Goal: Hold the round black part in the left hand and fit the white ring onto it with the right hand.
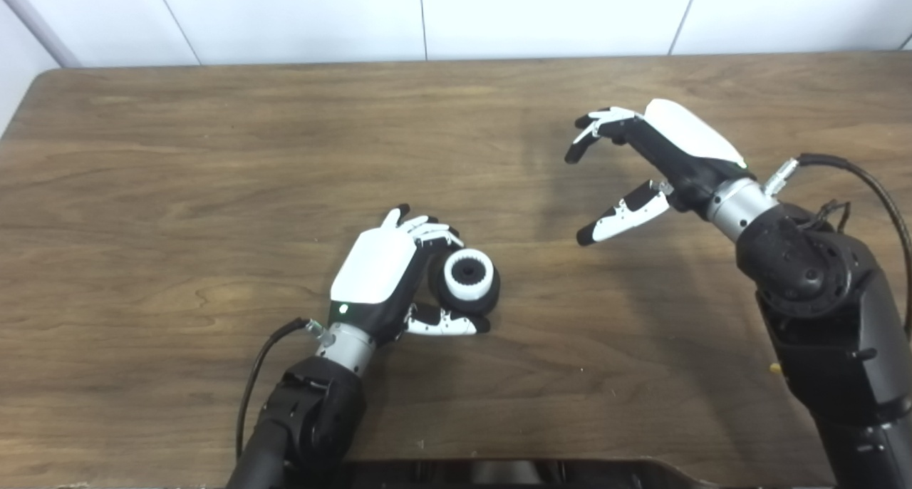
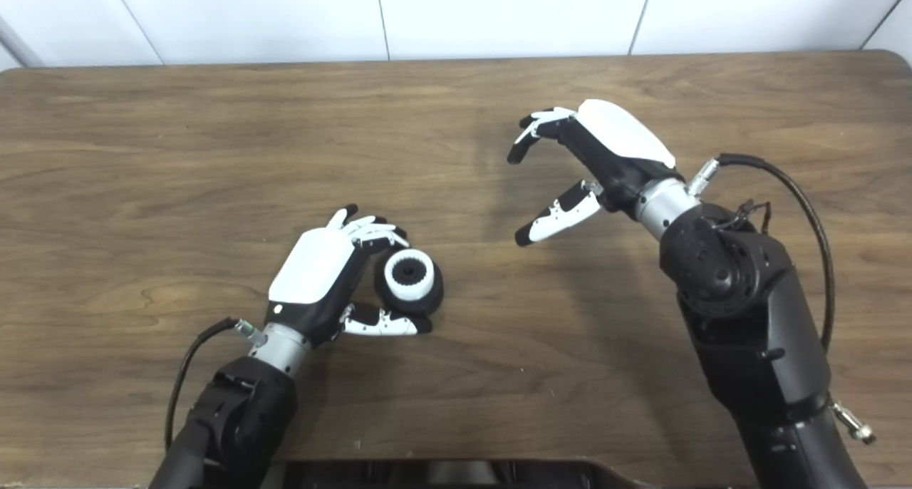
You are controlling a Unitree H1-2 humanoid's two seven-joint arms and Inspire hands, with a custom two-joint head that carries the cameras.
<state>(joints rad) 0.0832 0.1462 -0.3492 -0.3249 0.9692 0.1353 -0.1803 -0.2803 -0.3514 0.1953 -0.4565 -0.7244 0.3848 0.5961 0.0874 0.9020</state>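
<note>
In the left eye view, I see my left hand (image 1: 385,279) curled around the round black part (image 1: 467,289), low on the table (image 1: 214,189). The white ring (image 1: 469,275) sits on the black part already, with a dark hole in its middle. My right hand (image 1: 645,165) is up and off to the right, well apart from the part, fingers spread, holding nothing. I think the fitting is done, so the good move now is to keep the left hand steady and keep the right hand clear of the ring

In the right eye view, the left thumb (image 2: 385,323) shows a bit better under the part. Here I see more of the right arm and its cable (image 2: 805,189). I cannot tell from either view if the ring is pushed all the way down
</note>
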